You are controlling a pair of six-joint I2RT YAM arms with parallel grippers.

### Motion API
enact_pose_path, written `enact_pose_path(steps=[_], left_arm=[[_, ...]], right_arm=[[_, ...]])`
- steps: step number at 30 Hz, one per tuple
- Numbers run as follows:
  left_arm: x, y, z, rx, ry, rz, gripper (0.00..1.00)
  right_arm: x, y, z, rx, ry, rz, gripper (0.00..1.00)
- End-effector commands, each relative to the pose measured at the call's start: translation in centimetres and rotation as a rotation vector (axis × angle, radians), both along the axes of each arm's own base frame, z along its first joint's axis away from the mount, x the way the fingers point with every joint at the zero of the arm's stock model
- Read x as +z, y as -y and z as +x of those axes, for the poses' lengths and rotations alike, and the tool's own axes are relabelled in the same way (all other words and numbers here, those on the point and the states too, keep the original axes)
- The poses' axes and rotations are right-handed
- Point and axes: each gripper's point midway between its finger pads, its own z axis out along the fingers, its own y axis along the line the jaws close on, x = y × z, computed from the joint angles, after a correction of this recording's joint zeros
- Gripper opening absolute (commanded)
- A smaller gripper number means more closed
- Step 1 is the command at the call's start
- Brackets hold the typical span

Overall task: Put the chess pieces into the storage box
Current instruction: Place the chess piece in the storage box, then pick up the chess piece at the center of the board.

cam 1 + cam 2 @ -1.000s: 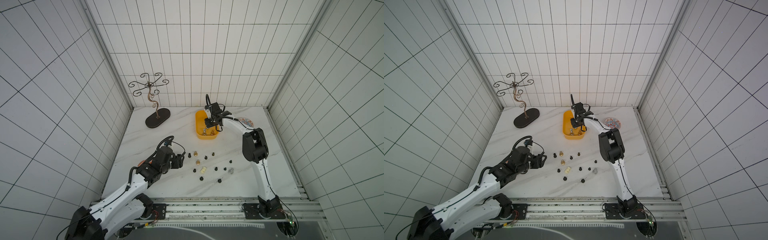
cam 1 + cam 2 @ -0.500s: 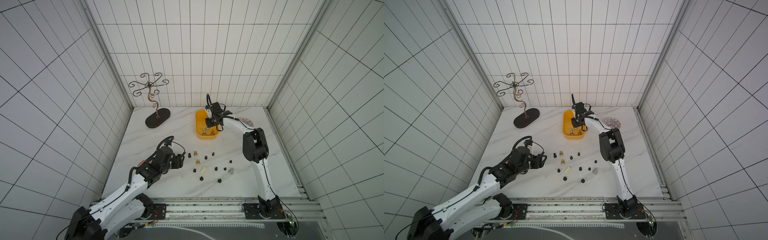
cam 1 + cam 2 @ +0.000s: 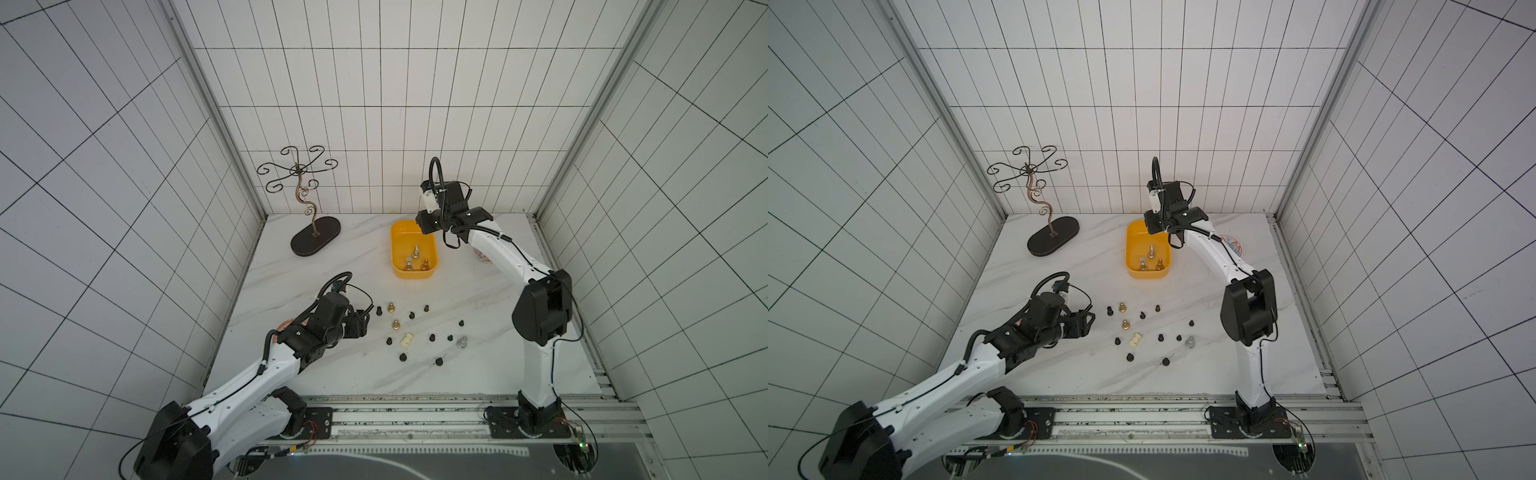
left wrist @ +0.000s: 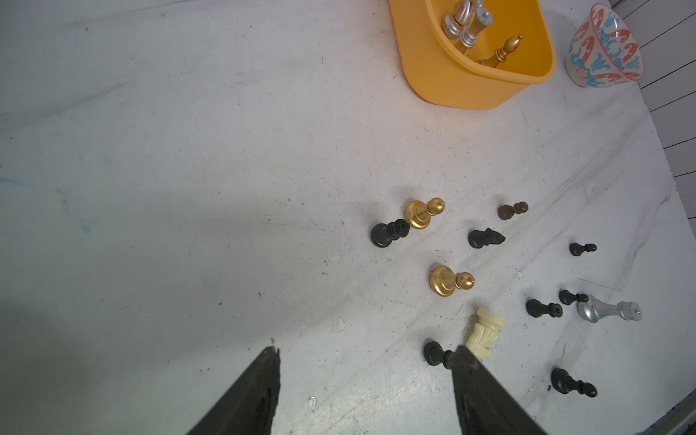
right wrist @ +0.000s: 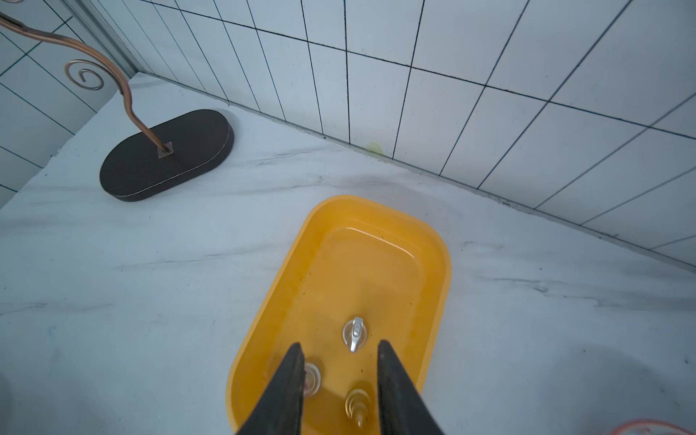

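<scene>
Black right fingers (image 5: 286, 388), narrowly apart, show in wrist view only (left fingers (image 4: 256, 395) wide).

White marble-look table (image 3: 332, 374), scuffed, faintly veined. White tiled walls (image 3: 374, 124) stood on three sides. Wire jewelry stand (image 3: 316, 242) with curled arms stood upright on a dark oval base, far left corner, near the back wall. Small red-and-blue patterned bowl (image 4: 602, 49) sat upright toward the far right. Metal rail (image 3: 415, 415) ran along the front edge.

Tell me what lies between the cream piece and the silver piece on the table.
A black piece and a second black piece stand between the cream piece and the silver piece, shown in both top views.
</scene>
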Motion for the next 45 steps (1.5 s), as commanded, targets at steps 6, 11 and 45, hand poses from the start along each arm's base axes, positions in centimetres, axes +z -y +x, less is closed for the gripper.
enact_pose_path(steps=[6,11,45], left_arm=[[1.0,1.9,1.4,-0.054,0.033,0.004,0.71],[0.4,3.0,2.1,-0.084,0.021,0.037,0.70],[-5.2,6.1,8.0,-0.086,-0.041,0.232,0.42]], right_arm=[[-4.0,2.9,-7.1,0.001,-0.071,0.045,0.34],[-6.2,4.5,-11.0,-0.009,-0.117,0.053,0.34],[-12.8,8.4,-19.3,-0.085,-0.275,0.069,0.34]])
